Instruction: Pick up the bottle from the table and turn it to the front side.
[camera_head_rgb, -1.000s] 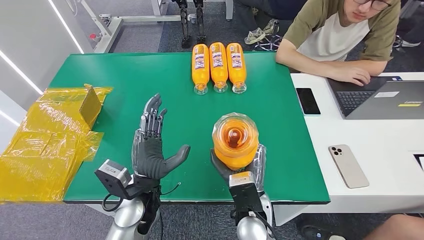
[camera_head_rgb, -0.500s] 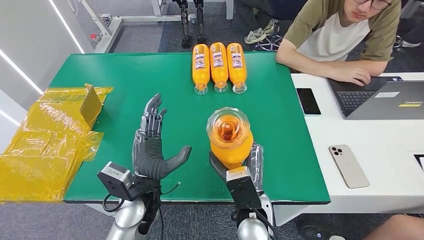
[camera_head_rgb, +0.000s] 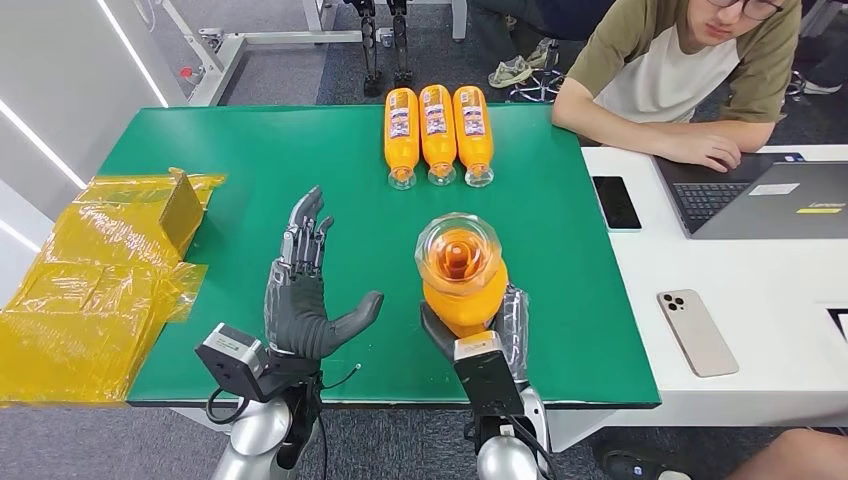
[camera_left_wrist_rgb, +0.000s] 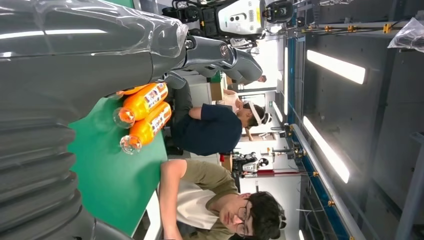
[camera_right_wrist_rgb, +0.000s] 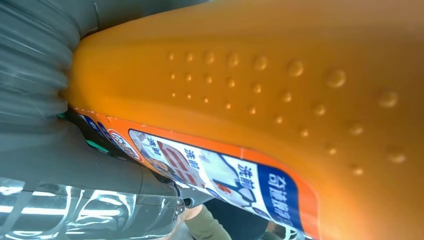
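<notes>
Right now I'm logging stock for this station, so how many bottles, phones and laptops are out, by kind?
Orange bottles: 4, with three lying in a row on the green table and one bottle gripped by the right hand.
Phones: 2, one black phone and one light phone.
Laptops: 1, an open laptop.
Total: 7.

We see the orange plastic bottle with raised dimples (camera_right_wrist_rgb: 280, 70) pressed close against our right hand (camera_right_wrist_rgb: 35, 90) (its grey ribbed cover at nine o'clock), and the bottle's blue, white and orange printed label (camera_right_wrist_rgb: 225, 177) toward five o'clock.
</notes>
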